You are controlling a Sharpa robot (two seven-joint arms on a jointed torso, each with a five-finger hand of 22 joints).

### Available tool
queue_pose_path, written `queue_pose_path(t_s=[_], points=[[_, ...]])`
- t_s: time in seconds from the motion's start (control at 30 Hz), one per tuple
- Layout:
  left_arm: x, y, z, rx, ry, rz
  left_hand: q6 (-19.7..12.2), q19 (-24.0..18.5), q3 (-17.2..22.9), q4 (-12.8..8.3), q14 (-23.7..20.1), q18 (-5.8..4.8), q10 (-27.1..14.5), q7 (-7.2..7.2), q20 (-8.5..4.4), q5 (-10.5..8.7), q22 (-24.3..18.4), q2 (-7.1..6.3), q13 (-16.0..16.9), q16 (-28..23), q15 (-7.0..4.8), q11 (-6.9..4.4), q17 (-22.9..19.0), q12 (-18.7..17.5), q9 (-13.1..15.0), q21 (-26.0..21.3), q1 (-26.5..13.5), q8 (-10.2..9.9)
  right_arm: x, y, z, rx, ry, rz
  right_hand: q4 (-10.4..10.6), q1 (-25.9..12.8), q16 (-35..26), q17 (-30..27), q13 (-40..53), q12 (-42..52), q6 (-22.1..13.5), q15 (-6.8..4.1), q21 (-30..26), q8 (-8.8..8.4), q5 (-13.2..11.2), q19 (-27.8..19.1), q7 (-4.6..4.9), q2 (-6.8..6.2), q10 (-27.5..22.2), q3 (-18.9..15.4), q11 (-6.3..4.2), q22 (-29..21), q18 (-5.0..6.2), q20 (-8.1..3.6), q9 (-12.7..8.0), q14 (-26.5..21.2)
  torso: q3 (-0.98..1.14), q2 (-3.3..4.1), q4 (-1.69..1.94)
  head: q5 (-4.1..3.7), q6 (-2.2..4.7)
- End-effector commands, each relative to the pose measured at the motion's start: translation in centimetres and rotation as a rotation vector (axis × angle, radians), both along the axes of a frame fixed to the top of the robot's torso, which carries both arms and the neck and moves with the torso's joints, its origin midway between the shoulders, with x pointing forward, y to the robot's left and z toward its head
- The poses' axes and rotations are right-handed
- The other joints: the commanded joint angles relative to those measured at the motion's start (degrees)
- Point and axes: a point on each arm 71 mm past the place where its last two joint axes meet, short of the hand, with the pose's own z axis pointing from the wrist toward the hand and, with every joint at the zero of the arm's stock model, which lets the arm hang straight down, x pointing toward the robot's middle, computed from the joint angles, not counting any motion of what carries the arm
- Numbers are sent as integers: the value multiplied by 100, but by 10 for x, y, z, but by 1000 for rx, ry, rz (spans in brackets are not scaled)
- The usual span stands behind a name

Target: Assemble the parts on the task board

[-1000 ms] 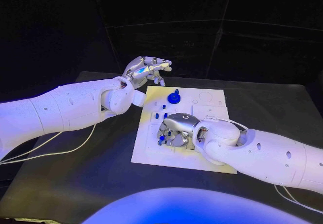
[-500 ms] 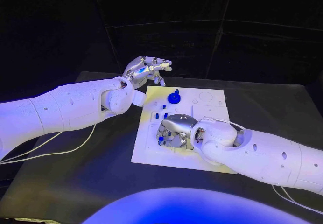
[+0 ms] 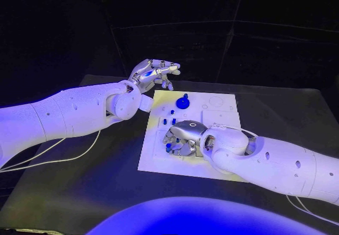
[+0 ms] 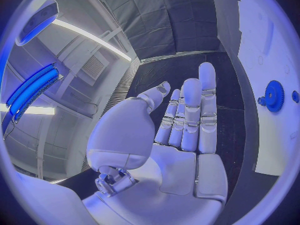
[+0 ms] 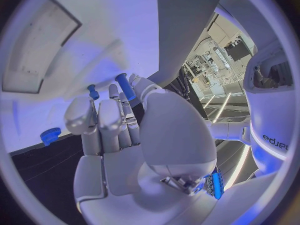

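Note:
The white task board (image 3: 220,113) lies mid-table. A blue gear (image 3: 183,103) stands near its far edge, with small blue pegs (image 3: 168,120) just in front of it. My right hand (image 3: 185,137) hangs fingers-down over the board's left middle. In the right wrist view, a blue peg (image 5: 125,86) stands on the board by the thumb and fingertips of that hand (image 5: 125,135), which is opening. Another peg (image 5: 92,91) and a blue knob (image 5: 50,135) stand close by. My left hand (image 3: 152,72) is raised off the board's far left corner, fingers apart and holding nothing; the left wrist view shows its bare palm (image 4: 181,135) and the gear (image 4: 274,96).
The black table (image 3: 282,112) extends around the board on all sides. A pale cable (image 3: 63,156) trails over the table under my left arm. Shallow recesses (image 3: 217,102) mark the board's far right part.
My right hand has shifted slightly left and lower over the board's left middle. The left hand has stayed where it was.

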Motion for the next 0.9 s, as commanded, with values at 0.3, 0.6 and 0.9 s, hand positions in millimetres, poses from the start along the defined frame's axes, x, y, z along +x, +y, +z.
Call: queue_pose_path(t_s=[0.3,0.6,0.9], points=[[0,1,1,-8,1,-7,-47,-38,-37,-21,-60,77,-56,-7,13,24,-17,-1,9,2,3,-9,-14,40,5,-40,3,33,-4,-11,17,163,-77,-44,7,-70,-174,-262,20,108,-397,52,-183,-1,30,-210,-29,8,-472,-588,31,-352,-26,47,17,-40,4,-4,-8,-19,1],[1,5,1,-3,2,2,-47,-38,-37,-21,-60,77,-56,-7,13,24,-17,-1,9,2,3,-9,-14,40,5,-40,3,33,1,-57,41,233,-48,-151,43,7,-185,-299,75,467,-216,55,-244,37,111,-250,36,99,-486,-1046,25,-442,-14,55,45,-34,0,-13,-22,-150,54],[0,8,0,1,4,8,-49,-38,-40,-23,-61,77,-59,-7,14,24,-19,-2,9,3,4,-9,-15,44,5,-42,5,36,23,-150,62,222,99,-511,578,-469,472,495,955,1943,469,-203,345,499,893,351,-198,166,1110,-1736,-294,630,-203,-178,188,195,-32,-45,-101,-554,228]])
